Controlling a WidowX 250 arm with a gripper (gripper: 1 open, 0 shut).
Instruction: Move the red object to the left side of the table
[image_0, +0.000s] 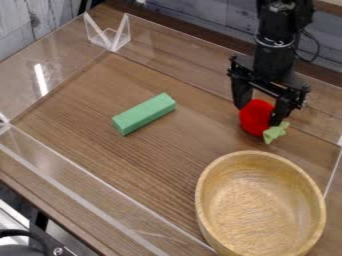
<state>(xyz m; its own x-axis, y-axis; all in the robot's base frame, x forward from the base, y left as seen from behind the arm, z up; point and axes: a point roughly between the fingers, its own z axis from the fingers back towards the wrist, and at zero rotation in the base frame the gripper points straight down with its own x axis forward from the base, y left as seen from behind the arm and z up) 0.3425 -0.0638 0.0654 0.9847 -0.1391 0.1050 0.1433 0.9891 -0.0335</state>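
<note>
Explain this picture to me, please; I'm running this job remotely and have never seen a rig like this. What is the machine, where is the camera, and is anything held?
The black machine reaching in from the top right is one robot arm, ending in a claw. The single view looks down on the wood-grain table from above. On it lie a red strawberry-like toy with a pale green tip, a green block and a large round wooden bowl. The claw is open and sits right over the toy, partly covering it. It does not appear to hold anything, though contact is hard to judge from here.
</note>
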